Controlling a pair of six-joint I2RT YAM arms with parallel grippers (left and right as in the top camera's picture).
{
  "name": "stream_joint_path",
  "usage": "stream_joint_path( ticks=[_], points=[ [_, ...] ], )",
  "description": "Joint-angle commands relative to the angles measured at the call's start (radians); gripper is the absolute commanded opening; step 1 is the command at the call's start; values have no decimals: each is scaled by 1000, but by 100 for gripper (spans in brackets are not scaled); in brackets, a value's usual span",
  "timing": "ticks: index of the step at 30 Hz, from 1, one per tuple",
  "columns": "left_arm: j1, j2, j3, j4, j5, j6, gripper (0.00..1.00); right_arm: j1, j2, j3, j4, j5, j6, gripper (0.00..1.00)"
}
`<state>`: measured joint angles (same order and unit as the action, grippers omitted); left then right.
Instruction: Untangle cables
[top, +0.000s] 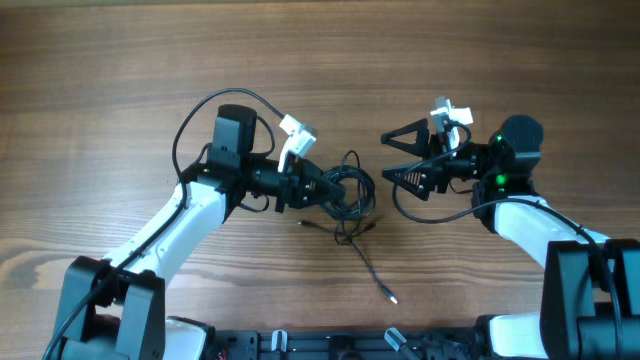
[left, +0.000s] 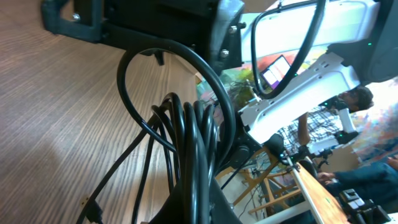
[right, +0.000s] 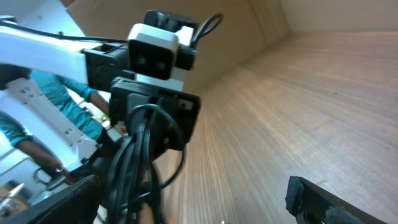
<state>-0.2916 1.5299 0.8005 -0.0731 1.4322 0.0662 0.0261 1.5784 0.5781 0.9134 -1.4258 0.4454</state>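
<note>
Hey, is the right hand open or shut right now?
Open. In the overhead view the right hand has its two fingers spread wide, nothing between them, and sits apart from the cables.

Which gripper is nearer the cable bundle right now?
Left. The left gripper is closed on the cable bundle, holding its coils. The right gripper sits apart from the bundle on its other side, with its jaws open and touching nothing.

Overhead: straight down, far, whole desk (top: 100, 60). Wrist views: low, close, facing each other; all share cables (top: 347, 192).
</note>
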Motion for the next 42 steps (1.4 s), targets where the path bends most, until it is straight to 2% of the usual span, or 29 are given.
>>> stream_joint_path(
  ticks=[1, 5, 12, 17, 21, 23, 28, 31, 32, 35, 36, 37, 38, 40, 42],
  points=[
    [0, -5, 4, 6, 53, 4, 4, 62, 10, 9, -6, 162, -52, 91],
    [-22, -5, 4, 6, 52, 4, 4, 151, 10, 9, -6, 385, -53, 85],
    [-73, -5, 4, 6, 52, 4, 4, 208, 10, 9, -19, 568, -49, 84],
    [-97, -5, 4, 6, 52, 4, 4, 220, 10, 9, -42, 615, -51, 84],
    [-98, -5, 4, 5, 53, -31, 4, 210, 10, 9, -166, 1021, -35, 85],
    [-97, -5, 4, 2, 53, -31, 4, 177, 10, 9, -273, 1272, 33, 89],
    [-97, -5, 4, 3, 38, -29, 4, 67, 10, 9, -330, 1291, 29, 93],
    [-97, -5, 4, 2, -29, -30, 4, 38, 10, 9, -336, 1286, 29, 95],
    [-97, -5, 4, -2, -68, -30, 4, 32, 10, 9, -339, 1262, 29, 91],
    [-97, -5, 4, -17, -238, -60, 4, 32, 10, 9, -362, 1158, 29, 64],
    [-97, -5, 4, -17, -307, -101, 4, 32, 10, 9, -378, 1131, 29, 49],
    [-96, -5, 4, -17, -371, -142, 4, 32, 10, 9, -396, 1111, 30, 24],
    [-95, -5, 4, -18, -419, -172, 6, 32, 10, 9, -412, 1109, 30, 7],
    [-94, -5, 4, -16, -484, -183, 8, 32, 10, 9, -449, 1109, 40, 4],
    [-92, -5, 4, -17, -516, -184, 8, 32, 10, 9, -499, 1109, 113, 4]
  ],
)
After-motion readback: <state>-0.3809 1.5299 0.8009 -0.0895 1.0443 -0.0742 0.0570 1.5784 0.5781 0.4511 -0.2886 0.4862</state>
